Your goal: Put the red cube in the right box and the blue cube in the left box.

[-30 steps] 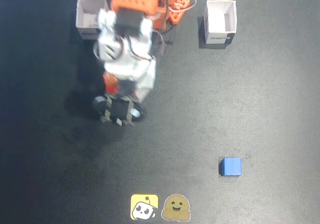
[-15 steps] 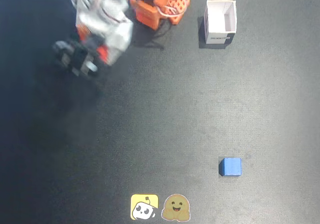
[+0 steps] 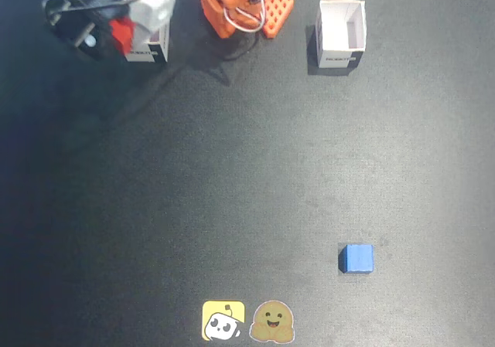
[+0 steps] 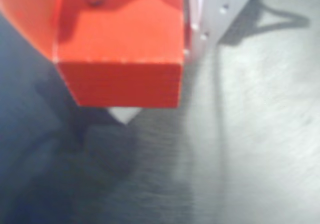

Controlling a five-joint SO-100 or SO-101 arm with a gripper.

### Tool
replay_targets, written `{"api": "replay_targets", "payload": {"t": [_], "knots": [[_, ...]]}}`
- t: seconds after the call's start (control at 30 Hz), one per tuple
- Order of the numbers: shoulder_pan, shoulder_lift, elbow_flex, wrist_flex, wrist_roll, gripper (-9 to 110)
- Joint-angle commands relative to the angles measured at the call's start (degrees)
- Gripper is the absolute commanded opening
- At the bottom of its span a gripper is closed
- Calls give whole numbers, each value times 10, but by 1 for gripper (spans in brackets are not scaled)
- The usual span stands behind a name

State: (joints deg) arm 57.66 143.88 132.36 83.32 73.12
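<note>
The gripper (image 3: 116,34) sits up at 11 o'clock in the fixed view, clamped on the red cube (image 4: 120,49), right over the left box (image 3: 147,51). The blue cube (image 3: 356,258) lies on the table (image 3: 232,192) around 5 o'clock, well apart.

This looks like a hobby or lab robot bench, not a lived-in room. In the fixed view a dark, felt-like mat (image 3: 232,169) fills the whole frame. At the top centre sits an orange printed arm base (image 3: 244,7) with loose wires. Two small white paper boxes (image 3: 341,32) stand along the top edge. At the bottom centre, two cartoon stickers (image 3: 247,321) are stuck to the mat. No furniture or walls show.
</note>
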Motion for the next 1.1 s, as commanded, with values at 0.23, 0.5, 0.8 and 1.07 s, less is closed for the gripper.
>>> {"api": "replay_targets", "payload": {"t": [0.23,0.5,0.8,1.07], "knots": [[70,13,27,8,62,13],[105,35,65,-8,99,13],[116,60,107,-23,160,13],[116,73,116,-25,165,16]]}}
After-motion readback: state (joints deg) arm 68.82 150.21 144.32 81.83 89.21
